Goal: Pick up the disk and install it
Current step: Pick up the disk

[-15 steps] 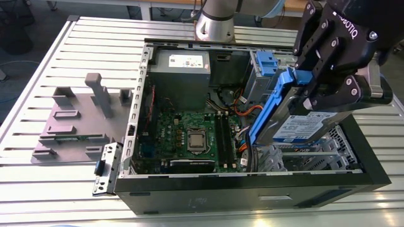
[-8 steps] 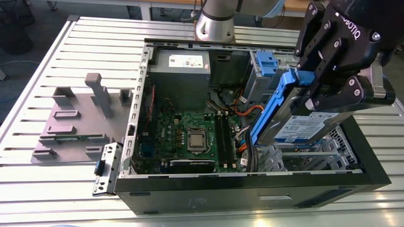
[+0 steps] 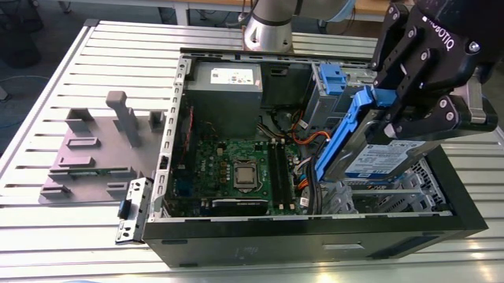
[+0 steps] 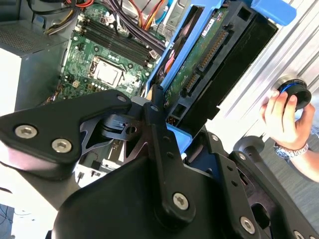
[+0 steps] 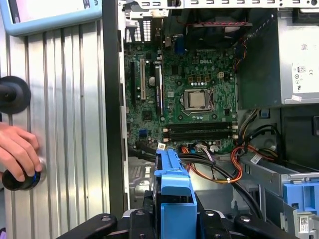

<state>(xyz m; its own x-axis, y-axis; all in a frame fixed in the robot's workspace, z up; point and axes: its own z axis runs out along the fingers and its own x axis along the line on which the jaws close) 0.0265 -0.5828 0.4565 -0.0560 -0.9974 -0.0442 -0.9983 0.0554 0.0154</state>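
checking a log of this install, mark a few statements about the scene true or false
1. The gripper is shut on the disk. True.
2. The disk is seated flat in its bay. False: it hangs tilted in the gripper, above the exterior view's right end of the case.
3. The case is open, with the motherboard exposed. True.
4. The grey fixture sits inside the case. False: it lies on the table, outside the case, at the exterior view's left.
5. A hand touches a knob on the table. True.
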